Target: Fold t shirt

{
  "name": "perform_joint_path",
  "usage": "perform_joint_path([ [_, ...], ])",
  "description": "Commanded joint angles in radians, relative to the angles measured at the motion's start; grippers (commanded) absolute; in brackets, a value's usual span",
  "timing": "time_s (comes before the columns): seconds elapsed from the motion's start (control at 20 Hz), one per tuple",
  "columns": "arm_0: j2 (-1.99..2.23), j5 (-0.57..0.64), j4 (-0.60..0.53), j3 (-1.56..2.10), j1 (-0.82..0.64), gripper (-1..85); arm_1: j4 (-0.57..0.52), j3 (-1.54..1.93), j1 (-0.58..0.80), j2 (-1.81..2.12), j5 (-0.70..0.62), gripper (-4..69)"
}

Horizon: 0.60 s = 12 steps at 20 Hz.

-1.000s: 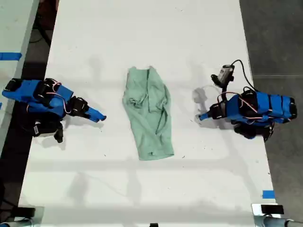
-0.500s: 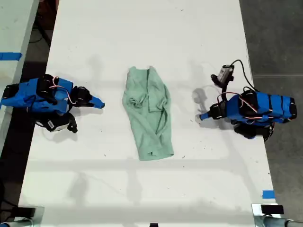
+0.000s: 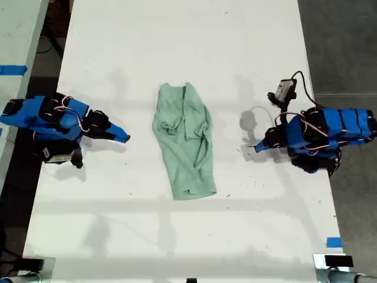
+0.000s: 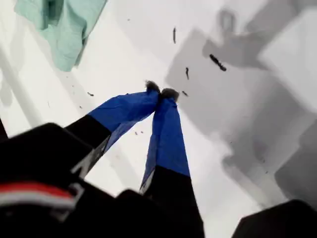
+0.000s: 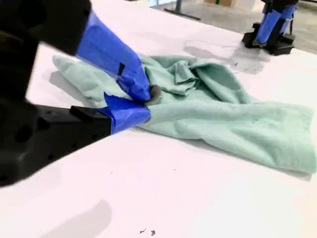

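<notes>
Meanwhile, my first gripper point(image 4: 159, 93) and my second gripper point(image 5: 147, 104) sit pinched closed, empty, flanking the t shirt point(image 3: 185, 139).

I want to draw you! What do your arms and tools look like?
My first arm and my second arm are bright blue with black joints, and thin red and white wires loop over them. My first tool has two long black fingers wrapped in blue tape, with small dark tips. My second tool looks the same.

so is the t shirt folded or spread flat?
Neither cleanly: the t shirt lies bunched lengthwise, narrow and wrinkled, sides rolled inward, on the table.
</notes>
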Motion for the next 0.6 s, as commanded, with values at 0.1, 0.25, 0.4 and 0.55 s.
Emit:
perform_joint_path([
  [0.1,-1.197,-0.008,0.078,-0.896,0.069,13.7,0.026,-0.746,-0.129,-0.851,0.083,18.3],
  [0.25,-1.543,-0.002,0.104,-1.187,0.066,15.9,0.074,-1.1,-0.179,-1.181,0.084,22.8],
  [0.4,-1.804,0.046,0.078,-1.402,0.117,21.0,0.089,-1.272,-0.193,-1.379,0.086,23.3],
  [0.55,-1.947,-0.015,0.081,-1.565,0.17,22.4,0.041,-1.269,-0.199,-1.431,0.097,23.8],
])
